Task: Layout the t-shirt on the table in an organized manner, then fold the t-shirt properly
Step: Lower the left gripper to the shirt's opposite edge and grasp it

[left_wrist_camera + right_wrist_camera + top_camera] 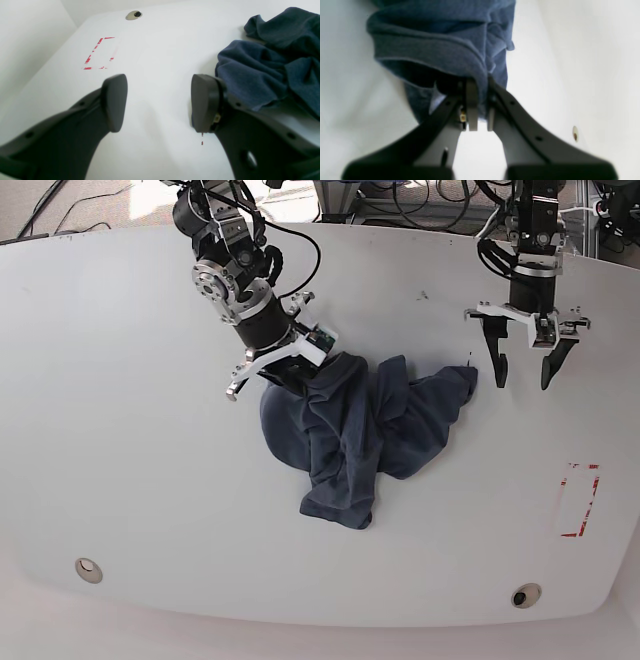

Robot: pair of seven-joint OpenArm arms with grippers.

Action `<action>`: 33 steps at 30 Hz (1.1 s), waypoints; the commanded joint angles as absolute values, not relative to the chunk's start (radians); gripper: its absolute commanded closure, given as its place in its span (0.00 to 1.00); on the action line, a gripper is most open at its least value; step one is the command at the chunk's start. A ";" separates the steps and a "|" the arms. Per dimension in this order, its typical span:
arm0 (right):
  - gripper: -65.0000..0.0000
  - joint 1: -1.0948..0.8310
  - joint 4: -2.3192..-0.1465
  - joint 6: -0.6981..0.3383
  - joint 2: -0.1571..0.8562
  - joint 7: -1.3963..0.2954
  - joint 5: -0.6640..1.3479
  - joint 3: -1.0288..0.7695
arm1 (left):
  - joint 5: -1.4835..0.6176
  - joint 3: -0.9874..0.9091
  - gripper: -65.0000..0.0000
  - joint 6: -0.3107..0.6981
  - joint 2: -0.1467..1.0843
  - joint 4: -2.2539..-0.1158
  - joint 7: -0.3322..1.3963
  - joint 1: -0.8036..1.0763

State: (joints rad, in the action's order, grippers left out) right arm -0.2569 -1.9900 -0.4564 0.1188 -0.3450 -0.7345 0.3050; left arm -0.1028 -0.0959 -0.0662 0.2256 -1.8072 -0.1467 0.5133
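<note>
The dark navy t-shirt [355, 430] lies crumpled in the middle of the white table [140, 440]. My right gripper [300, 375] is shut on a fold of the t-shirt [440, 45] at its upper left edge, with cloth pinched between the fingers [472, 107]. My left gripper [522, 375] hangs open just right of the shirt's nearest corner, with nothing between its fingers. In the left wrist view the left gripper [158, 102] stands over bare table [160, 50], and the t-shirt [270, 65] lies just beyond its right finger [205, 102].
A red rectangle outline [580, 500] is marked on the table at the right, seen too as the red outline [98, 53]. Two grommet holes [88, 569] [524, 595] sit near the front edge. Cables lie beyond the far edge.
</note>
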 commanded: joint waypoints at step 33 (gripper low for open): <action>1.00 -0.246 -2.026 -0.446 0.113 -0.331 -0.734 0.288 | -0.188 -0.096 0.41 0.275 0.234 -1.584 0.147 0.274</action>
State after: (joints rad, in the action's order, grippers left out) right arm -0.2558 -2.0018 -0.4614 0.1154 -0.3477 -0.7364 0.2985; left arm -0.1814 -0.0895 0.2710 0.2119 -1.5887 0.1627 0.2798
